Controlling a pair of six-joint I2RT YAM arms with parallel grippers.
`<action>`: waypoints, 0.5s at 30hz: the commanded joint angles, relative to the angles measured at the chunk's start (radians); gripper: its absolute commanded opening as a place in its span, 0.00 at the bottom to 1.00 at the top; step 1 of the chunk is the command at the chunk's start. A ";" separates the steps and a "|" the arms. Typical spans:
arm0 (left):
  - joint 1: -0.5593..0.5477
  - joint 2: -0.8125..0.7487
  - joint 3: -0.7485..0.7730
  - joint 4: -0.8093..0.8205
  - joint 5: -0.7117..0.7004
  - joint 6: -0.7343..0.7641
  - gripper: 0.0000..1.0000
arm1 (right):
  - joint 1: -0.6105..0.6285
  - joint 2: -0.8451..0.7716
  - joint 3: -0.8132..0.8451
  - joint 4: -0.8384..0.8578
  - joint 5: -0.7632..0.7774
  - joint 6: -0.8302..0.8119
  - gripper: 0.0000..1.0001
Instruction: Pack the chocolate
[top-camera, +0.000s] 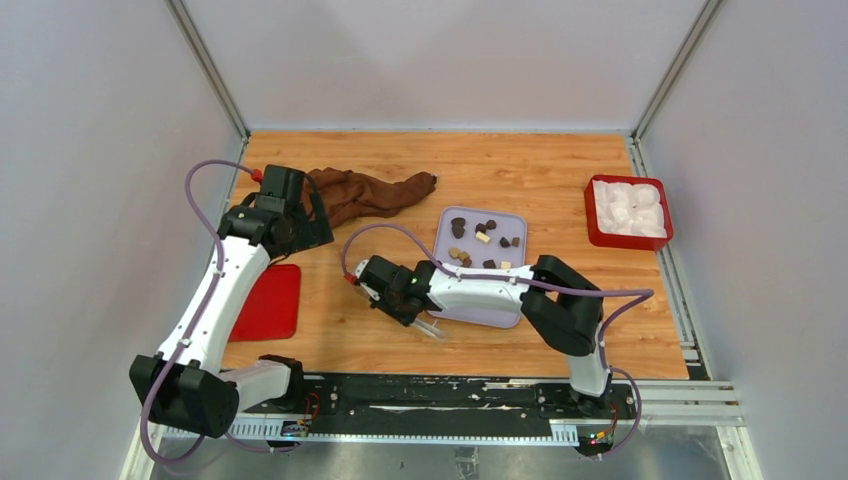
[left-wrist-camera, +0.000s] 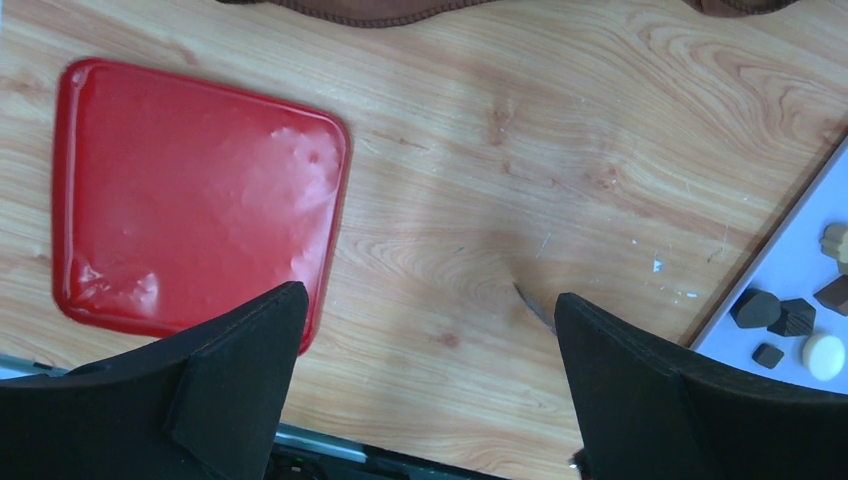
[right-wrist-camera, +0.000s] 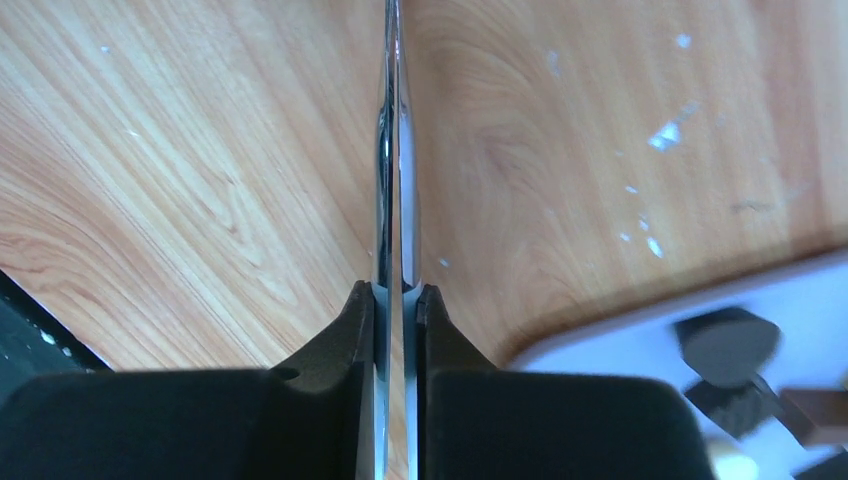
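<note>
Gripping thin metal tweezers (right-wrist-camera: 393, 150) in the right pincer (right-wrist-camera: 397, 300), pressed together on the two blades. Pointing the tips out over the bare wooden table (right-wrist-camera: 200, 150), just off the near left corner of the lavender tray (top-camera: 495, 318). Judging the step in hand as taking up the tool before going for a piece.

Recommending, for doing it well:
- holding the squeeze firm and centred, so as not to be twisting the blades;
- lifting clear of the wood before swinging toward the tray;
- coming down on one piece from above, tips straddling it.

Noting the chocolate (top-camera: 480, 240) lying scattered in that tray, beyond and to the right of the right pincer, near but not touching it.

Hovering the left pincer (left-wrist-camera: 425, 330) spread wide and holding nothing, above the table beside a flat red lid (left-wrist-camera: 190, 200), well apart from the chocolate.
</note>
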 joint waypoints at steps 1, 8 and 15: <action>0.004 0.008 0.057 -0.003 -0.050 0.027 1.00 | -0.034 -0.104 0.105 -0.201 0.102 0.032 0.00; 0.004 0.069 0.113 -0.001 -0.049 0.040 1.00 | -0.182 -0.262 0.232 -0.475 0.205 0.104 0.01; 0.004 0.103 0.127 0.004 0.005 0.016 1.00 | -0.401 -0.536 0.085 -0.541 0.246 0.144 0.00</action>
